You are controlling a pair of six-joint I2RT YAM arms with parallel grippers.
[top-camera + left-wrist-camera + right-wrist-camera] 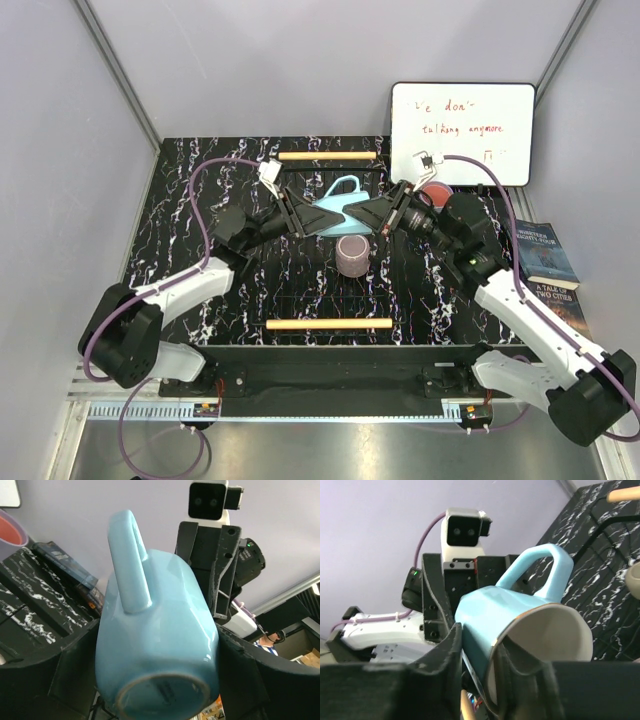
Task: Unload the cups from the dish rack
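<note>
Grey walls surround a black marbled worktop [190,200]. Dish rack [328,323] lies flat at its centre, w/ a wooden bar at front and back. Light blue cup [345,203] is up in the air over the rack's back half, on its side, handle up, btwn both grippers. Left gripper [322,214]: jaws wide, clamped on the cup's body near the base. Right gripper [372,214]: jaws pinch the rim wall, one finger inside the mouth, one outside. Mauve cup [352,254] sits mid-rack. Coral cup [437,193] is near the back right corner, by the whiteboard [462,120].
</note>
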